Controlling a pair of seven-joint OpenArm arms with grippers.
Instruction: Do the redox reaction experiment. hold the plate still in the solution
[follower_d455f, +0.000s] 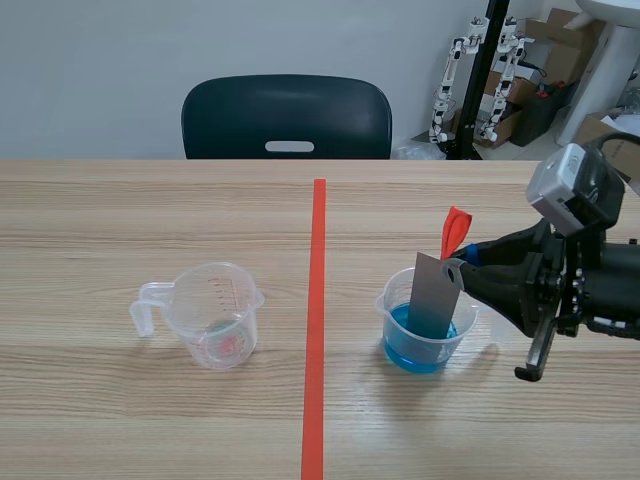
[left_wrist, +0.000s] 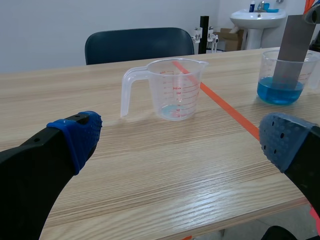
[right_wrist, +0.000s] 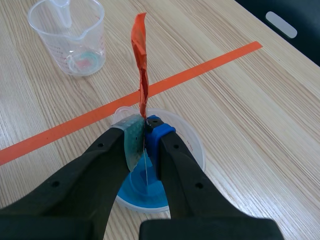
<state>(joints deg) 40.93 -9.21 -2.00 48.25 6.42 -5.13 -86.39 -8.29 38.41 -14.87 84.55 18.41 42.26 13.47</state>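
A grey metal plate (follower_d455f: 433, 295) with an orange-red tag (follower_d455f: 453, 232) at its top stands with its lower end in the blue solution of a clear cup (follower_d455f: 424, 338) right of the tape line. My right gripper (follower_d455f: 457, 268) is shut on the plate's upper edge; in the right wrist view its fingers (right_wrist: 131, 140) pinch the thin plate (right_wrist: 145, 167) edge-on, with the tag (right_wrist: 141, 65) rising above the cup (right_wrist: 192, 142). My left gripper (left_wrist: 175, 145) is open, low over the table, with nothing between its fingers; the plate (left_wrist: 296, 47) and cup (left_wrist: 280, 80) stand far off beside it.
A clear measuring jug (follower_d455f: 210, 315) with a handle and red markings stands left of the orange-red tape line (follower_d455f: 316, 330); it is ahead of my left gripper as the jug (left_wrist: 170, 87). A dark chair (follower_d455f: 287, 117) sits behind the table's far edge.
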